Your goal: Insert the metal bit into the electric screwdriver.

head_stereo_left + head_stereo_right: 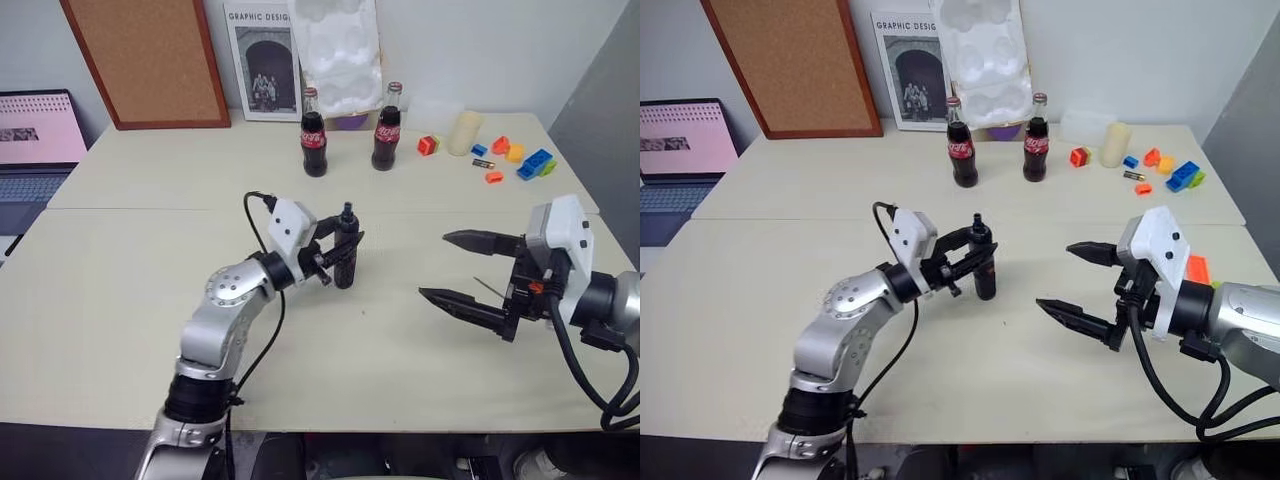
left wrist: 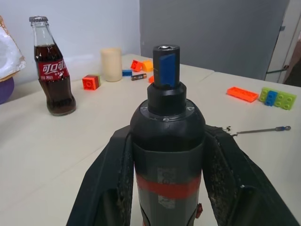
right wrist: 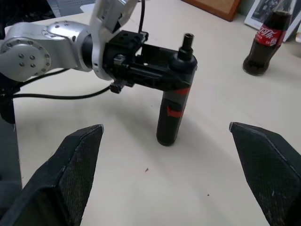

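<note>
My left gripper (image 1: 338,250) is shut on the electric screwdriver (image 1: 346,272), a black cylinder with a red band (image 2: 168,185). It stands upright near the middle of the table, its open socket end (image 3: 188,37) on top and its base at or just above the tabletop. The metal bit (image 2: 259,130), a thin grey rod, lies flat on the table to the right, by my right gripper (image 1: 433,265). That gripper hovers open and empty, its fingers (image 3: 77,162) pointing toward the screwdriver from a short distance.
Two cola bottles (image 1: 314,145) (image 1: 386,138) stand behind the screwdriver. A cream cylinder (image 1: 464,132), coloured bricks (image 1: 535,163) and a small battery (image 1: 484,163) lie at the back right. A laptop (image 1: 35,150) sits at the far left.
</note>
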You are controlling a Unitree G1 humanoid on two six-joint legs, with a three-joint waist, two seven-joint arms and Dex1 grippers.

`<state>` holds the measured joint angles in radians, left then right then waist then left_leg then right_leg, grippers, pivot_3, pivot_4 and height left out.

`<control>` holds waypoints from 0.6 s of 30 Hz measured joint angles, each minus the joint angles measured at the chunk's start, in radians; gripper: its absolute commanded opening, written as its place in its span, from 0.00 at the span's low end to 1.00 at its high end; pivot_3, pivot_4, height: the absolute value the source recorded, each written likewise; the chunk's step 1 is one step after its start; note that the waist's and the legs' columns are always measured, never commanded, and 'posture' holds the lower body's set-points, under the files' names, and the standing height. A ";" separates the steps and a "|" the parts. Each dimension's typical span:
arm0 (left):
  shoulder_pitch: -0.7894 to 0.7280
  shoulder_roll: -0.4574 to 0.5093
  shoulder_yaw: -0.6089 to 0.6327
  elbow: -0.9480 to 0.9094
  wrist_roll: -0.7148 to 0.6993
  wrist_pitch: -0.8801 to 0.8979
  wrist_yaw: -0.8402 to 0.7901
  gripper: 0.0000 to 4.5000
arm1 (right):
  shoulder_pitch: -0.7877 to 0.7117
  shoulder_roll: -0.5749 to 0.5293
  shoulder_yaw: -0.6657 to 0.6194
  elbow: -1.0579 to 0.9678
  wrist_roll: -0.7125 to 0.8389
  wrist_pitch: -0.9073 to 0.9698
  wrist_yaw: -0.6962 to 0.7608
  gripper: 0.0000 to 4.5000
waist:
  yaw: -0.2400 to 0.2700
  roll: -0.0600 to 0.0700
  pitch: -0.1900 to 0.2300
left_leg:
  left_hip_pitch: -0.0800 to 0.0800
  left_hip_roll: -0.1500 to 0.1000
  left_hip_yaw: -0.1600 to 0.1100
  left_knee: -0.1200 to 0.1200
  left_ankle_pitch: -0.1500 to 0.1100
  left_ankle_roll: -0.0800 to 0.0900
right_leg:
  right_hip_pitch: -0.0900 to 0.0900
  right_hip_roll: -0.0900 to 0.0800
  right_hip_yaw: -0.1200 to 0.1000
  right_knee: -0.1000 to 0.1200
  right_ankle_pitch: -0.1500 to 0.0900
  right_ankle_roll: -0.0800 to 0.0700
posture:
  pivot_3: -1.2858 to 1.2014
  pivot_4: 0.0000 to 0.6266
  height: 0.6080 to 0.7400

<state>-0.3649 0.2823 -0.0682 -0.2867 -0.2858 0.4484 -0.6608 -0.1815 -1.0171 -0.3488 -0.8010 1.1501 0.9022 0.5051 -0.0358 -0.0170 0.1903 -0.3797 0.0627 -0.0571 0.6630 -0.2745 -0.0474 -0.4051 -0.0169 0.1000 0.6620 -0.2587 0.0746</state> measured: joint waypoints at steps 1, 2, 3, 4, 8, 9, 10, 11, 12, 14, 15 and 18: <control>0.002 0.003 0.000 -0.003 -0.005 0.002 0.004 0.37 | -0.003 0.000 0.008 0.003 -0.003 -0.001 0.004 1.00 | 0.000 0.000 0.000 | 0.000 0.000 0.000 0.000 0.000 0.000 | 0.000 0.000 0.000 0.000 0.000 0.000 | 0.52 0.24 1.00; 0.005 0.004 0.000 -0.007 -0.008 0.003 0.009 0.37 | -0.007 0.000 0.019 0.005 -0.010 -0.002 0.009 1.00 | 0.000 0.000 0.000 | 0.000 0.000 0.000 0.000 0.000 0.000 | 0.000 0.000 0.000 0.000 0.000 -0.001 | 0.52 0.24 1.00; 0.007 0.004 -0.002 -0.009 -0.009 0.004 0.015 0.37 | -0.009 0.000 0.024 0.010 -0.013 -0.002 0.014 1.00 | 0.000 0.000 0.000 | 0.000 0.000 0.000 0.000 0.000 0.000 | 0.000 0.000 0.000 0.000 0.000 -0.001 | 0.52 0.24 1.00; 0.008 0.004 -0.003 -0.013 -0.011 0.005 0.019 0.37 | -0.013 0.000 0.029 0.014 -0.024 -0.003 0.017 1.00 | 0.000 0.000 0.000 | 0.000 0.000 0.000 0.000 0.000 0.000 | 0.000 0.000 0.000 0.000 0.000 0.000 | 0.52 0.24 1.00; 0.007 -0.014 -0.020 -0.017 -0.005 -0.009 0.045 0.37 | -0.020 -0.035 0.037 0.032 -0.082 -0.018 0.055 1.00 | 0.002 0.000 0.000 | -0.001 0.000 0.000 0.000 0.000 0.000 | 0.000 0.000 0.000 -0.002 0.001 0.001 | 0.52 0.24 1.00; 0.003 -0.022 -0.027 -0.012 -0.003 -0.015 0.054 0.37 | -0.019 -0.056 0.038 0.042 -0.109 -0.020 0.070 1.00 | 0.004 0.000 0.000 | -0.002 0.000 0.000 0.000 0.000 0.000 | 0.000 0.000 0.000 -0.002 0.001 0.001 | 0.52 0.24 1.00; -0.011 -0.042 -0.032 0.004 -0.001 -0.017 0.068 0.37 | -0.013 -0.093 0.038 0.061 -0.146 -0.023 0.093 1.00 | 0.006 0.000 0.000 | -0.003 0.000 0.000 0.000 0.000 0.000 | 0.000 -0.001 0.000 -0.003 0.001 0.001 | 0.52 0.24 1.00; -0.033 -0.064 -0.035 0.027 0.008 -0.019 0.089 0.37 | -0.009 -0.128 0.038 0.088 -0.186 -0.024 0.111 1.00 | 0.007 0.000 0.000 | -0.003 0.000 0.001 0.000 0.000 0.000 | -0.001 -0.001 0.000 -0.004 0.001 0.001 | 0.52 0.24 1.00; -0.054 -0.078 -0.035 0.041 0.015 -0.022 0.106 0.37 | -0.008 -0.153 0.037 0.116 -0.216 -0.024 0.124 1.00 | 0.008 -0.001 0.001 | -0.004 0.000 0.001 0.000 0.000 0.000 | -0.001 -0.001 0.000 -0.004 0.001 0.001 | 0.52 0.24 1.00; -0.099 -0.107 -0.040 0.064 0.032 -0.053 0.135 0.37 | 0.001 -0.188 0.036 0.182 -0.284 -0.038 0.153 1.00 | 0.009 -0.001 0.001 | -0.004 -0.001 0.001 0.000 0.000 0.000 | -0.001 -0.001 0.000 -0.005 0.002 0.000 | 0.52 0.24 1.00; -0.123 -0.124 -0.044 0.069 0.043 -0.073 0.149 0.37 | 0.005 -0.206 0.037 0.212 -0.313 -0.041 0.172 1.00 | 0.010 -0.001 0.001 | -0.005 -0.001 0.001 0.000 0.000 0.000 | -0.001 -0.001 0.000 -0.006 0.002 0.000 | 0.52 0.24 1.00; -0.175 -0.167 -0.060 0.093 0.073 -0.158 0.175 0.37 | 0.013 -0.274 0.055 0.273 -0.375 -0.049 0.252 1.00 | 0.010 -0.001 0.001 | -0.005 -0.001 0.001 -0.001 0.000 0.001 | -0.001 -0.001 0.000 -0.008 0.003 -0.002 | 0.52 0.24 1.00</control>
<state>-0.5401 0.1157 -0.1282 -0.1933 -0.2129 0.2903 -0.4859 -0.1685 -1.2911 -0.2934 -0.5280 0.7749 0.8533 0.7575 -0.0255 -0.0178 0.1909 -0.3844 0.0621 -0.0557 0.6616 -0.2745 -0.0469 -0.4060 -0.0182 0.0999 0.6538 -0.2556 0.0728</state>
